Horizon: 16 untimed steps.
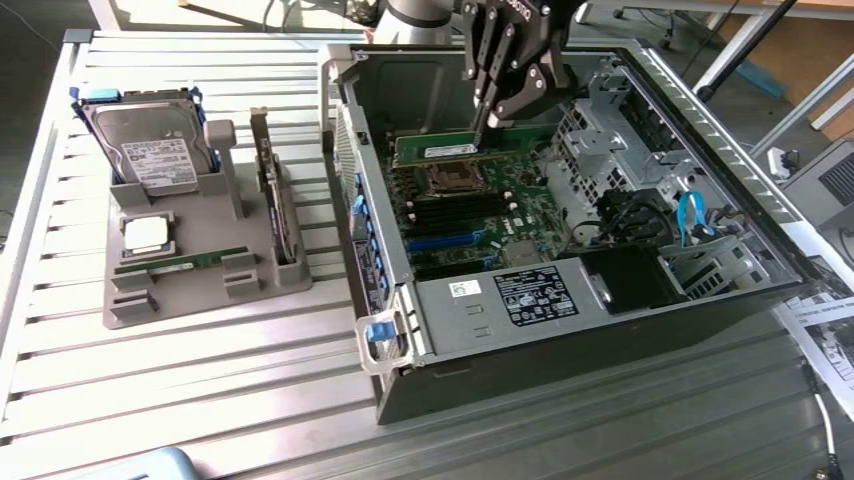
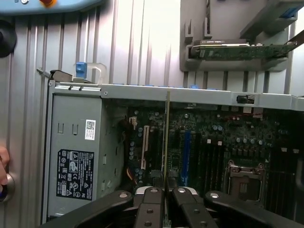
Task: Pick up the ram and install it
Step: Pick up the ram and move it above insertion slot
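The ram (image 1: 447, 150) is a long thin green stick with a white label. It hangs level inside the open computer case (image 1: 694, 290), above the motherboard (image 1: 481, 225) near the CPU socket (image 1: 447, 180). My gripper (image 1: 491, 125) is shut on its upper edge from above. In the wrist view the ram (image 2: 166, 137) appears edge-on as a thin vertical line running out from between my gripper (image 2: 164, 202) fingers. It sits over the row of long black and blue slots (image 2: 186, 152). The ram is clear of the board and touches no slot.
A grey holder (image 1: 200, 295) on the exterior view's left carries a hard drive (image 1: 154, 140), a silver CPU chip (image 1: 144, 233), another green stick (image 1: 180, 262) and an upright expansion card (image 1: 274, 190). The case walls surround the motherboard. Part of a hand (image 2: 3, 166) shows by the case.
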Motion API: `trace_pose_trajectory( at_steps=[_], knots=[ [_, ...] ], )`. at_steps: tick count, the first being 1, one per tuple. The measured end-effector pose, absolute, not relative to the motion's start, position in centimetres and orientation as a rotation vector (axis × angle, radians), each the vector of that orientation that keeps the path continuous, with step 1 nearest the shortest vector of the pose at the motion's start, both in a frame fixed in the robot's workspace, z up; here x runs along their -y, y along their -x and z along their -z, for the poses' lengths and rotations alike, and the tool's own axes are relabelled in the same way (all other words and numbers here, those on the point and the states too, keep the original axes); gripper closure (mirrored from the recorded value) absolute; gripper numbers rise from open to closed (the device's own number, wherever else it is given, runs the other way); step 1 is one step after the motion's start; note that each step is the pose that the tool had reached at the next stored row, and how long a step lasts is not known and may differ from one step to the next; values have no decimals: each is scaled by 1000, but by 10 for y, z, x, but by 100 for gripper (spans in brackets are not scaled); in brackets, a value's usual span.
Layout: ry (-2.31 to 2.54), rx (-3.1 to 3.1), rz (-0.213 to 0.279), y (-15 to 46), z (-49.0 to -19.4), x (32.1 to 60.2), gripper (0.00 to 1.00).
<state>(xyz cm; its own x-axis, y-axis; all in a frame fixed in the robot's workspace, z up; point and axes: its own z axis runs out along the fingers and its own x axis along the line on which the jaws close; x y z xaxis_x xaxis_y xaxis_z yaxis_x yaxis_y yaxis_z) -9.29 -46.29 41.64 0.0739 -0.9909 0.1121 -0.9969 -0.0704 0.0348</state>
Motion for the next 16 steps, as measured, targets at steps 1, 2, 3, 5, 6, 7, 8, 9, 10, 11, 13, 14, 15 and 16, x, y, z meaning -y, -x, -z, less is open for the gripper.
trace_pose_trajectory(
  at_steps=[1, 2, 3, 5, 6, 7, 8, 9, 10, 11, 13, 14, 15, 16],
  knots=[
    [-2224, 2069, -90, 92, -416, 463, 86],
    [-2224, 2069, -90, 91, -416, 463, 86],
    [-2224, 2068, -90, 89, -416, 463, 86],
    [-2223, 2068, -92, 86, -416, 463, 86],
    [-2223, 2068, -92, 85, -416, 463, 86],
    [-2223, 2067, -92, 84, -416, 463, 86],
    [-2223, 2067, -93, 82, -416, 463, 86],
    [-2222, 2067, -93, 81, -416, 463, 86],
    [-2222, 2067, -94, 80, -416, 463, 86],
    [-2222, 2067, -94, 79, -416, 463, 86],
    [-2221, 2066, -95, 76, -416, 463, 86],
    [-2221, 2066, -96, 75, -416, 463, 86],
    [-2221, 2066, -96, 74, -416, 463, 86],
    [-2221, 2065, -96, 73, -416, 463, 86]
  ],
)
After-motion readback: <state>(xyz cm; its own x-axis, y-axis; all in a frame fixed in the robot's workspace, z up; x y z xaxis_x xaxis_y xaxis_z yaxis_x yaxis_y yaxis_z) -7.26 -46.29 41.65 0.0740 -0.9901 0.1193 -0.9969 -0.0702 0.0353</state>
